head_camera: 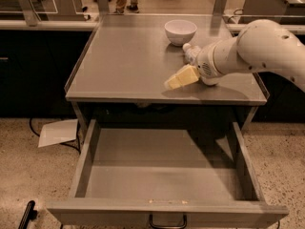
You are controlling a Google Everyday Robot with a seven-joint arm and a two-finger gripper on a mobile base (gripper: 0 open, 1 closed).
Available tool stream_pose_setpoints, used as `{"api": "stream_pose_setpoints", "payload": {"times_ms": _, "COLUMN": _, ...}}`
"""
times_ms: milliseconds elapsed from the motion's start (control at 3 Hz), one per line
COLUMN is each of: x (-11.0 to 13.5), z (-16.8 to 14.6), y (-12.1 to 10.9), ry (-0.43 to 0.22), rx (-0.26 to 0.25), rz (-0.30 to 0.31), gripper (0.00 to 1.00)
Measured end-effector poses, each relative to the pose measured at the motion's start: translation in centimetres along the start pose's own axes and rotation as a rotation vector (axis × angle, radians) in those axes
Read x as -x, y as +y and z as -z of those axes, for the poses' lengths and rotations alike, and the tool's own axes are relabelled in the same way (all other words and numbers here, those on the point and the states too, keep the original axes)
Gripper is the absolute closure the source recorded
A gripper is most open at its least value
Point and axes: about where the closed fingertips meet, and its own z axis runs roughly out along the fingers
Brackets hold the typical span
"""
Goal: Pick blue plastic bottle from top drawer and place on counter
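The blue plastic bottle (190, 54) lies on the bench (124, 56) at centre-right, cap toward the white bowl (180, 31). It is just behind the gripper (170, 83), which points lower-left, away from it. I cannot tell the jaws' spread.

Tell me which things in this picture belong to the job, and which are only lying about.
Belong to the job:
- small clear bluish plastic bottle, on the counter behind the arm
- open grey metal top drawer
- flat grey metal counter
- robot's hand, low over the counter's front right

Only lying about:
- round white bowl, at the counter's back
- white paper sheet, on the floor, left
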Motion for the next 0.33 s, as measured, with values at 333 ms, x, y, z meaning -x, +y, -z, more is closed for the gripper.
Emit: {"api": "stream_pose_setpoints", "payload": {"times_ms": 333, "x": 0.0, "z": 0.0, "y": 0.0, "ry": 0.0, "rx": 0.0, "rz": 0.0, "gripper": 0.0}}
